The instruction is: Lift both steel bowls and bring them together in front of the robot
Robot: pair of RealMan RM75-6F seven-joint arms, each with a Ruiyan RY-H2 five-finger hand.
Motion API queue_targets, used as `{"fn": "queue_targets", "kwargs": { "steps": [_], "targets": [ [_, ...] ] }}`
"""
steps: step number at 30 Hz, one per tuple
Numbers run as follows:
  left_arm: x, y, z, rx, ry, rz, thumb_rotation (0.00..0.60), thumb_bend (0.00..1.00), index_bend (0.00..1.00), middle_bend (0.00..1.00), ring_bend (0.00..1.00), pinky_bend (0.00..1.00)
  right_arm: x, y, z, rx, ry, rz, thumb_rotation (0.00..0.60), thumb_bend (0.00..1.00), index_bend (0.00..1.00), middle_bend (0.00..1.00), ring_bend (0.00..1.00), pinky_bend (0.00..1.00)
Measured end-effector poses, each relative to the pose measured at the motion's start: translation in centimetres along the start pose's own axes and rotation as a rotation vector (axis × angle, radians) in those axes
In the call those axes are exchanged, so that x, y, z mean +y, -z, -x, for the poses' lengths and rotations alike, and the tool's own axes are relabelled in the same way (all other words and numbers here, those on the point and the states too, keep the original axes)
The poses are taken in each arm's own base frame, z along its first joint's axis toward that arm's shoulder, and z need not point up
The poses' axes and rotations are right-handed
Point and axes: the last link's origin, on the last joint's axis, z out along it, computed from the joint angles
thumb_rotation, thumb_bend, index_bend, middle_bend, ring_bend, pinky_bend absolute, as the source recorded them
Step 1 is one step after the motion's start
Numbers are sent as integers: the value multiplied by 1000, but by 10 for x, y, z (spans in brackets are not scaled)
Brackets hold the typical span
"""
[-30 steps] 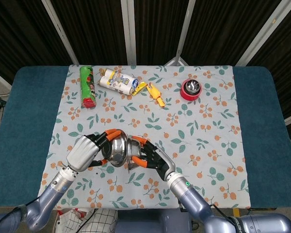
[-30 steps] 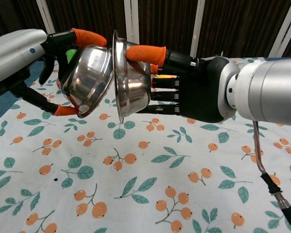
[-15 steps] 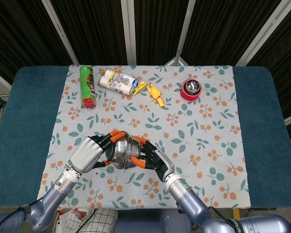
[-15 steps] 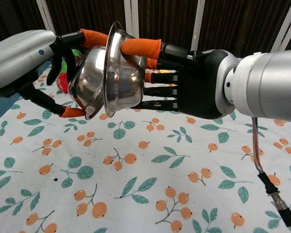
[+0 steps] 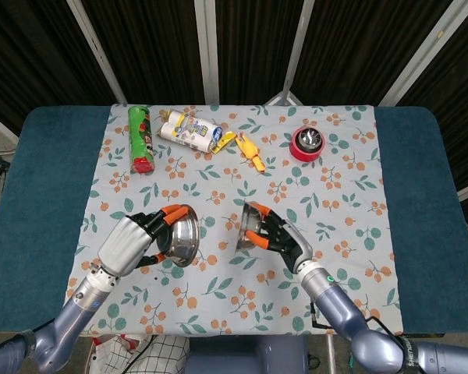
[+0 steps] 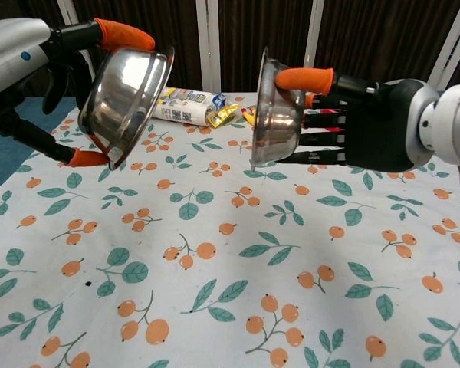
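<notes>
Above the floral tablecloth (image 5: 351, 234), near its middle, both steel bowls hang in the air, well apart with a clear gap between them. The left hand (image 5: 129, 243) grips the left bowl (image 5: 183, 235) by its rim, orange-tipped fingers (image 6: 123, 34) over the top edge and another at the bottom; this bowl is tilted, its opening turned towards the other one. The right hand (image 5: 285, 238) holds the right bowl (image 5: 249, 226) almost on edge, one finger hooked over the rim and the rest spread behind its base. At the far side of the cloth lie a green crisp tube (image 5: 142, 139), a white packet (image 5: 191, 130), what looks like a yellow wrapper (image 5: 249, 149), and a small red pot (image 5: 308, 143).
</notes>
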Motion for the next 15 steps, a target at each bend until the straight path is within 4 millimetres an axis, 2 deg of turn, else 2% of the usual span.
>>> {"fn": "queue_targets", "kwargs": {
  "steps": [3,6,15],
  "targets": [
    [-2,-1,0,-3,-13,-3,600,362,547,710,543,690,-1,0,-11,4,-11,3,600,375,1000,921,954,1000],
    [-2,-4,2,-11,-27,-4,600,362,547,709,543,691,0,1,-11,-14,-10,3,600,383,1000,921,954,1000],
    [6,-16,17,-32,-31,13,600,363,548,710,543,690,6,12,31,-127,-12,3,600,389,1000,921,954,1000]
  ]
}}
